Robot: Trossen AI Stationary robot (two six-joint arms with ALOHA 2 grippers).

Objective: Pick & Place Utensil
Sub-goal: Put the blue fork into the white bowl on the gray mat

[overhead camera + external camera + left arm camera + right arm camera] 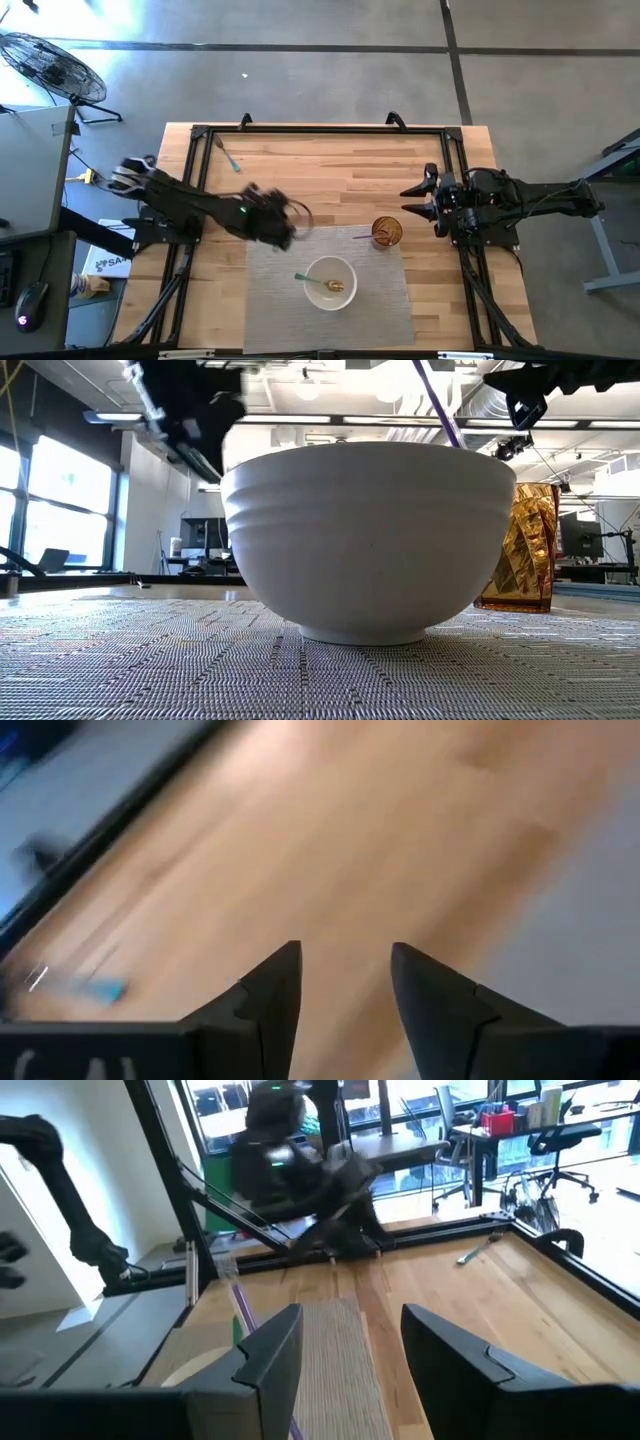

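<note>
The left gripper (pixel 290 222) hangs over the far left corner of the grey placemat (pixel 385 300), its fingers (pixel 275 982) parted with nothing between them and mostly bare wood and the mat's edge beneath in its own wrist view. Its arm reaches in from the left side of the table (pixel 340 160), stretched low and slanting toward the middle, wrist turned toward the mat. Just near of that gripper, on the mat, stands the white bowl (pixel 331 282); a utensil with a green handle (pixel 304 279) rests in it, the handle poking out over the rim on the left, with a brownish item beside it inside the bowl. To the right of the bowl, at the mat's far right corner, an amber glass (pixel 387 232) holds a purple-handled utensil (pixel 362 237) that leans out toward the left. Another utensil (pixel 230 157) lies alone on the wood near the far left corner of the table, well apart from the mat. The right gripper (pixel 418 199) waits at the right side of the table, level with the glass and near it, fingers (pixel 270 1350) spread and empty, its arm folded back toward the right edge.
</note>
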